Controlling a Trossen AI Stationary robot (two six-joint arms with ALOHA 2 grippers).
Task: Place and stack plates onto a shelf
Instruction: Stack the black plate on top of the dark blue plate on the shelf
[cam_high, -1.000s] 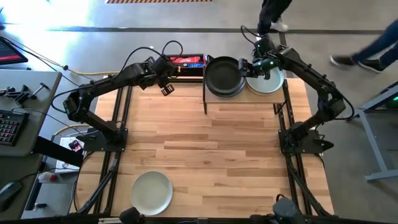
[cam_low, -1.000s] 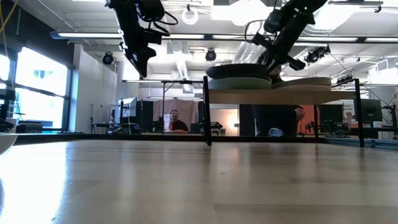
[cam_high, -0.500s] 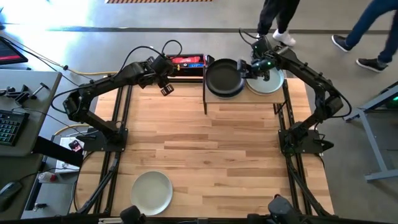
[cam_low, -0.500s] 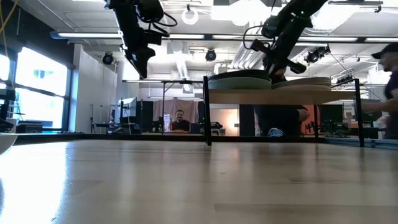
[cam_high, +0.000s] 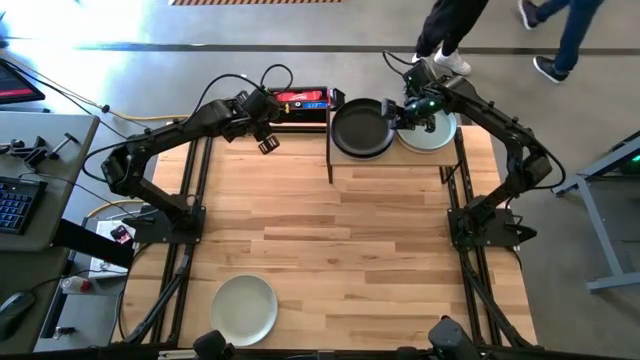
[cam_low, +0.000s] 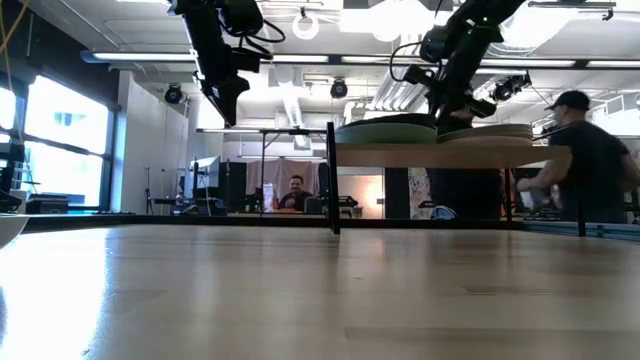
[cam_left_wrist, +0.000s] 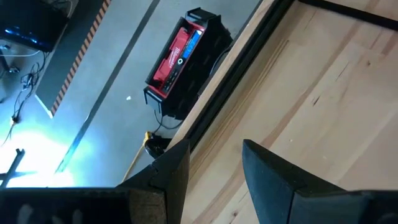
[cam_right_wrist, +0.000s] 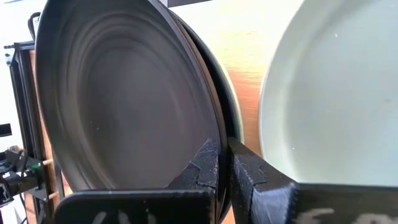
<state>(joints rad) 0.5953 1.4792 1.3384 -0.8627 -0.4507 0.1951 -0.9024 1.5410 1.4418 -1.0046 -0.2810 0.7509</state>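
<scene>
Plates: perhaps three (stack (cam_high: 362, 128), pale one (cam_high: 432, 133), another (cam_high: 243, 309)); right pincer (cam_high: 396, 112) pinches black rim.

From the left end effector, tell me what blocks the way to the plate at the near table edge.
Nothing visible: only bare tabletop lies between the open left end effector and the pale plate.

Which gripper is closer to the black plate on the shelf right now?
Right. The right gripper is at the rim of the black plate atop the shelf's stack; the left gripper hangs off beyond the shelf's left end, over the table.
</scene>
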